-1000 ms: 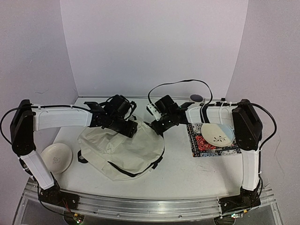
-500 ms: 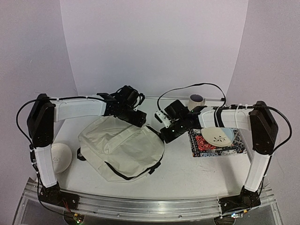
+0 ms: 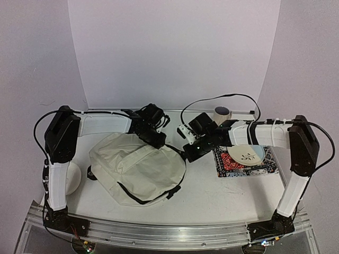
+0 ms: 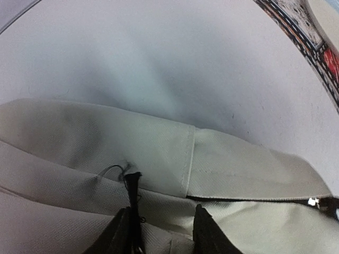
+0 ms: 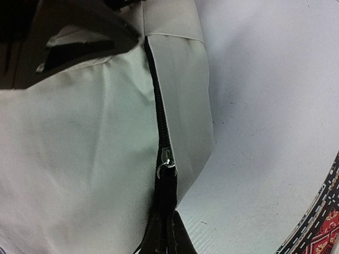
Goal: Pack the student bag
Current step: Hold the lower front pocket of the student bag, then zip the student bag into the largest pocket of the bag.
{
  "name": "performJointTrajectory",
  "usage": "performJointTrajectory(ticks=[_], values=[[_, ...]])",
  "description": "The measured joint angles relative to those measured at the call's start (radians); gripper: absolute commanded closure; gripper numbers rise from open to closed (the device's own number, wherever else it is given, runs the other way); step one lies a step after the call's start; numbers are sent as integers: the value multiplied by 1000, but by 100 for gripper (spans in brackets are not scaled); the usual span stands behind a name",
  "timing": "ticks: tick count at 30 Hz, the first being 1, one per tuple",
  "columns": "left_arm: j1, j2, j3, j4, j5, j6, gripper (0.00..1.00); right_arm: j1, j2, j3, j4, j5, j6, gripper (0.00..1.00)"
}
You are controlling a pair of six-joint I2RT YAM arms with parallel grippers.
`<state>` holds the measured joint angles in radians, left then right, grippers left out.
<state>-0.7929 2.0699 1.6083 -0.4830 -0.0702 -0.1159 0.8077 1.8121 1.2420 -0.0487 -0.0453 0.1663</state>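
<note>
The student bag [image 3: 139, 168], cream fabric with black zipper lines, lies flat at the table's centre-left. My left gripper [image 3: 157, 138] is at its far top edge. In the left wrist view its fingertips [image 4: 125, 233] stand apart with a fold of bag fabric [image 4: 159, 159] pinched between them, and a black tab [image 4: 132, 185] lies beside the left finger. My right gripper [image 3: 189, 153] is at the bag's right edge. In the right wrist view it [image 5: 168, 233] is shut on the black zipper pull [image 5: 166, 193], just below the metal slider [image 5: 166, 157].
A patterned red-blue mat [image 3: 262, 168] with a white plate [image 3: 244, 153] lies right of the bag. A mug stands at the back. A white bowl [image 3: 75, 179] sits at the left, partly behind my left arm.
My left gripper has moved right along the bag's top edge. My right gripper has shifted slightly right at the bag's right edge. The bag has flattened and spread out.
</note>
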Motion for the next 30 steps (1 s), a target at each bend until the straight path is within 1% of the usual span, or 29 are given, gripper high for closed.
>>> performJointTrajectory(ticks=[2, 3, 4, 9, 14, 21, 23, 25, 26, 27, 28, 30], values=[[-1, 19, 22, -9, -8, -9, 94, 3, -19, -16, 3, -9, 9, 100], [-3, 30, 37, -17, -14, -4, 99, 6, -30, -27, 4, -13, 14, 100], [-3, 41, 50, -22, -20, -9, 100, 12, -42, -38, 5, -16, 18, 100], [18, 105, 155, -72, -25, -36, 100, 57, -108, -108, 1, -23, 60, 100], [50, 174, 278, -128, 2, -76, 100, 120, -168, -164, 10, -16, 123, 100], [60, 246, 426, -189, 66, -133, 100, 203, -185, -199, 74, 7, 239, 100], [60, 256, 444, -202, 86, -146, 96, 232, -184, -200, 94, 10, 264, 100], [60, 259, 451, -213, 104, -153, 88, 258, -178, -199, 106, 12, 286, 98], [60, 260, 450, -216, 113, -155, 84, 266, -174, -198, 107, 15, 295, 95], [60, 258, 446, -210, 116, -155, 80, 273, -170, -198, 105, 16, 303, 90], [61, 255, 436, -189, 111, -154, 77, 278, -167, -197, 98, 13, 311, 82], [78, 239, 391, -113, 83, -143, 69, 299, -167, -197, 63, -9, 330, 75]])
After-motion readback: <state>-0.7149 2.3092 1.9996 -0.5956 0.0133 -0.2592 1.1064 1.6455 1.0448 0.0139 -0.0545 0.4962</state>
